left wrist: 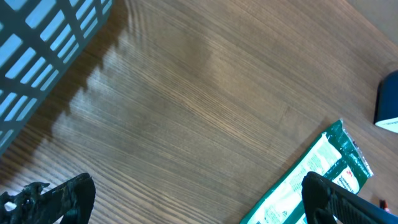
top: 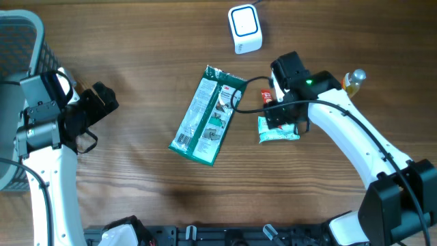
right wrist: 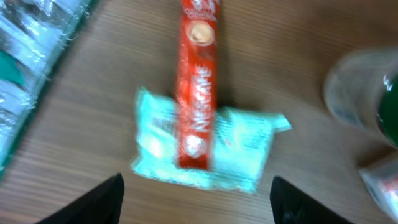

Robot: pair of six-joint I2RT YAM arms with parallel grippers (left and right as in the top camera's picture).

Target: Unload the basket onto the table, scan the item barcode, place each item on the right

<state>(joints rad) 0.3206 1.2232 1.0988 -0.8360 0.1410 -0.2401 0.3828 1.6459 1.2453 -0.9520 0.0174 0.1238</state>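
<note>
1. No item is at the white barcode scanner (top: 244, 27), far on the surface (top: 136, 178); by my reading, no scan is under way and 1 is left to do.
2. The right hand (right wrist: 196, 183) hovers with its 2 fingers apart and empty over a red stick sachet (right wrist: 198, 93), which lies across a mint-green packet (right wrist: 239, 146), right of centre.
3. The left hand (left wrist: 198, 183), fingers wide and empty, sits at the left.
4. The sachet reads "NESCAFÉ"; print on the green pack (top: 208, 115) at centre is too small to read.
</note>
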